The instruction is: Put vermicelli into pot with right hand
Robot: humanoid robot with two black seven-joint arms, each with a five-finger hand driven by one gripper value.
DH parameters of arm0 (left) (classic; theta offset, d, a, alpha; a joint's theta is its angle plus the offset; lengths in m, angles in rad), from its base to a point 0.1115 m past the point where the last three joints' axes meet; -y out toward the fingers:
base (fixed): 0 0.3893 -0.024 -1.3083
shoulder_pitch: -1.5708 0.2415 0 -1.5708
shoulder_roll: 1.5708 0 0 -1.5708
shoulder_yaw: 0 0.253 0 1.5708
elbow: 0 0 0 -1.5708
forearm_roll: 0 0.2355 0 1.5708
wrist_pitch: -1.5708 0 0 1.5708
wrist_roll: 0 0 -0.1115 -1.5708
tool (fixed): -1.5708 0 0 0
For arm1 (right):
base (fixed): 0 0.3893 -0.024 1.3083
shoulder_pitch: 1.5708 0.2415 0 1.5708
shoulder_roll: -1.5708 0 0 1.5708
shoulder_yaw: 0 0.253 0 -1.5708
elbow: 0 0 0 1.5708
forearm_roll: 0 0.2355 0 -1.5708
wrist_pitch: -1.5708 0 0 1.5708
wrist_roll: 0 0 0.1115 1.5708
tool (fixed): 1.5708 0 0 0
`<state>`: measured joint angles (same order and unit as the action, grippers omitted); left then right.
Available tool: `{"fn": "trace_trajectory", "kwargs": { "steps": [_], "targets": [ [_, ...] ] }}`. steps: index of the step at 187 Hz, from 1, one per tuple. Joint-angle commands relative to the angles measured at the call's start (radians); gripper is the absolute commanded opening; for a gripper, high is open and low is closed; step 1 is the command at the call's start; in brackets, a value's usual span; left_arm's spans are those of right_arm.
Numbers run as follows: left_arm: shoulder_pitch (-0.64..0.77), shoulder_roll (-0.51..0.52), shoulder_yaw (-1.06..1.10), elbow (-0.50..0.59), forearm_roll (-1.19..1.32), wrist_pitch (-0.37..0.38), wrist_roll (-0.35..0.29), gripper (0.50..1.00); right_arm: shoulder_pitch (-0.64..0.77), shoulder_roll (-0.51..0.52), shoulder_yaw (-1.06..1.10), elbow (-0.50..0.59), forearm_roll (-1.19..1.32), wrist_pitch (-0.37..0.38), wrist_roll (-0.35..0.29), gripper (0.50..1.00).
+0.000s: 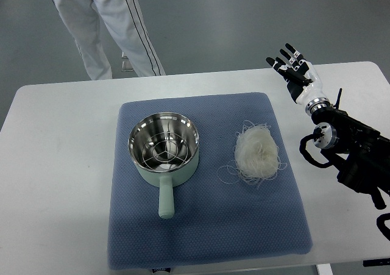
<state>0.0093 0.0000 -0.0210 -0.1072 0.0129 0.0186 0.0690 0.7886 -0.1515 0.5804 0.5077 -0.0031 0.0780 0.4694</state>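
A white nest of vermicelli (pixel 258 153) lies on the blue mat (pixel 207 238), right of centre. To its left stands a pale green pot (pixel 163 148) with a steel inside, a wire rack in it, and its handle pointing toward me. My right hand (pixel 291 66) hovers over the table's far right part, beyond the mat's corner, fingers spread and holding nothing. It is well apart from the vermicelli, up and to the right of it.
The mat lies on a white table (pixel 55 165). A person in white trousers (pixel 103 25) stands behind the table's far left edge. The right arm's black forearm (pixel 353 147) reaches in over the table's right edge.
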Motion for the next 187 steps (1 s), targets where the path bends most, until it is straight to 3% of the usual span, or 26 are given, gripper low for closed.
{"fn": "trace_trajectory", "kwargs": {
  "steps": [1,141,187],
  "targets": [
    [0.000,0.000,0.001,0.000,0.001,0.000,0.000,1.000,0.000,0.000,0.003,0.000,0.000,0.000,0.000,0.924],
    [-0.006,0.000,0.000,0.000,0.001,0.000,0.000,1.000,0.032,-0.049,-0.005,0.029,-0.020,-0.001,-0.008,0.924],
    [-0.006,0.000,0.000,0.000,0.001,0.000,0.000,1.000,0.047,-0.172,-0.008,0.155,-0.366,-0.009,-0.006,0.921]
  ]
}}
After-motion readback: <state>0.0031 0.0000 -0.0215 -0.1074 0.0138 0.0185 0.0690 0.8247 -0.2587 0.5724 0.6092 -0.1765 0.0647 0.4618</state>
